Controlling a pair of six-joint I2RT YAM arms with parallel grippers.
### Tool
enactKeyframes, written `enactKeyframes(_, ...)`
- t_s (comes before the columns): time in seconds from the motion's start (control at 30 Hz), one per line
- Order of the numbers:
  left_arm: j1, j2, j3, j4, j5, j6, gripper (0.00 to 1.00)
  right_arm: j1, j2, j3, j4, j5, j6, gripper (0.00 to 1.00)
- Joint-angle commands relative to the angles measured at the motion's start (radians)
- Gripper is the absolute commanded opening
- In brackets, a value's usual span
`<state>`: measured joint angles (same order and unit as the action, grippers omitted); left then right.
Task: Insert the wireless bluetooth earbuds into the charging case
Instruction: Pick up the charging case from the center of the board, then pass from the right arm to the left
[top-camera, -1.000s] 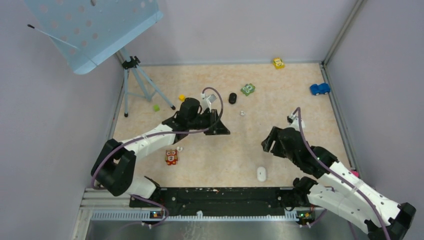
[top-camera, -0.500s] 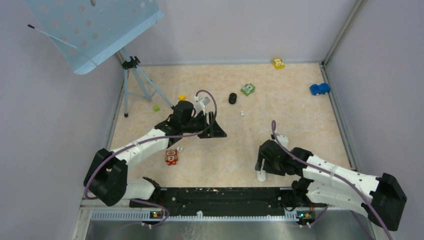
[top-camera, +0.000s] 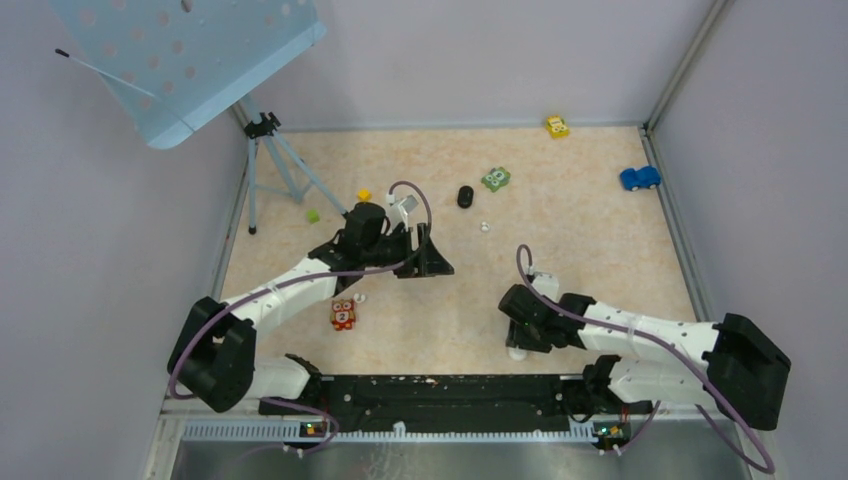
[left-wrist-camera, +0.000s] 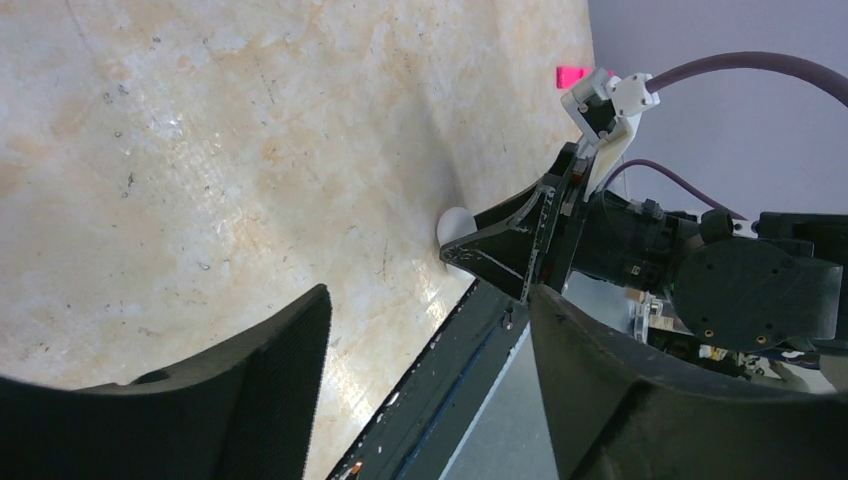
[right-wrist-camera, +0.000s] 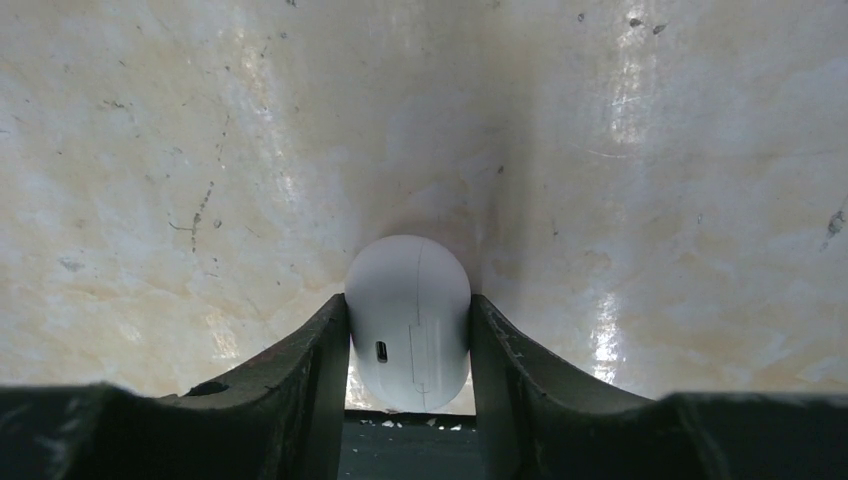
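1. Charging case (right-wrist-camera: 408, 335), white, lies at the near edge of the table (top-camera: 600, 230), between the fingers of my right hand (right-wrist-camera: 408, 302).
2. Both fingers touch its sides, so this hand is closed on it.
3. My left hand (top-camera: 428, 258) is wide open and holds nothing.
4. One white earbud (top-camera: 484, 227) lies well apart from the case; another is beside my left arm.

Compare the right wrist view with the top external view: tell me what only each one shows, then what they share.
Only the right wrist view: the dark port slot and seam on the white charging case, clamped between the fingers of the right gripper.
Only the top external view: the left gripper, the tripod, the blue toy car, the green toy block and a tiny white earbud.
Both: the beige table and the case, a mere sliver from above.
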<state>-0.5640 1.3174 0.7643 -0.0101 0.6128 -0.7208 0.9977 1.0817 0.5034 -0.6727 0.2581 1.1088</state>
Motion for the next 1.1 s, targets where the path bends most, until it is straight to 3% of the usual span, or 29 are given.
enactKeyframes(0.0,0.004,-0.015,-0.019,0.015,0.015,-0.013,0.8,0.013,0.03,0.017,0.043,0.029,-0.012,0.37)
enactKeyframes(0.07,0.005,-0.011,-0.025,0.024,0.035,-0.018,0.86,0.014,0.004,0.017,0.092,0.031,-0.045,0.31)
enactKeyframes(0.2,0.005,0.031,-0.049,0.106,0.158,-0.051,0.86,0.014,-0.105,-0.014,0.295,0.002,-0.158,0.29)
enactKeyframes(0.37,0.003,0.158,-0.115,0.407,0.411,-0.211,0.81,0.015,-0.166,-0.056,0.595,-0.141,-0.306,0.27)
enactKeyframes(0.43,-0.007,0.195,-0.123,0.475,0.453,-0.231,0.79,0.016,-0.144,-0.047,0.635,-0.177,-0.343,0.26)
enactKeyframes(0.53,-0.029,0.234,-0.089,0.422,0.496,-0.183,0.78,0.016,-0.104,-0.026,0.657,-0.205,-0.389,0.25)
enactKeyframes(0.67,-0.056,0.284,-0.015,0.226,0.465,-0.066,0.76,0.019,-0.077,-0.013,0.711,-0.25,-0.424,0.24)
enactKeyframes(0.8,-0.055,0.265,-0.062,0.286,0.407,-0.116,0.71,0.019,-0.073,-0.001,0.698,-0.204,-0.401,0.24)
enactKeyframes(0.93,-0.055,0.158,-0.16,0.421,0.283,-0.201,0.73,0.012,-0.063,0.052,0.472,-0.007,-0.214,0.21)
enactKeyframes(1.07,-0.061,0.106,-0.19,0.457,0.247,-0.137,0.81,-0.019,-0.062,0.057,0.403,-0.009,0.004,0.06)
